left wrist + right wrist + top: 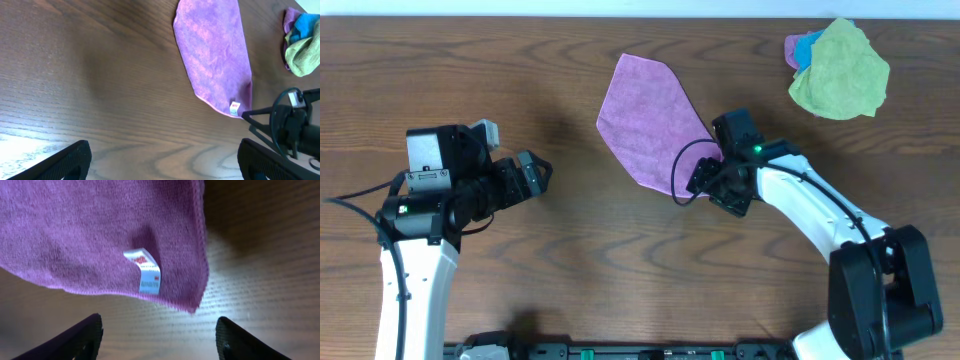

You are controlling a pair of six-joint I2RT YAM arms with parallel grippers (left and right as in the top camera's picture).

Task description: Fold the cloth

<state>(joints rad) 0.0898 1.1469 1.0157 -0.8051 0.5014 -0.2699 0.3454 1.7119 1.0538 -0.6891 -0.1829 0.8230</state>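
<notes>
The purple-magenta cloth (648,118) lies flat on the table, folded into a long pointed shape. Its white tag (145,270) sits near the near corner, which also shows in the left wrist view (235,106). My right gripper (701,178) is open and empty, right at that tagged corner; the corner tip (192,307) lies just ahead of the spread fingers (160,340). My left gripper (538,172) is open and empty, far to the left of the cloth, over bare wood (160,165).
A crumpled yellow-green cloth (840,70) lies at the back right on top of a blue cloth (807,48), with a bit of purple beside them. A black rail (620,350) runs along the table's front edge.
</notes>
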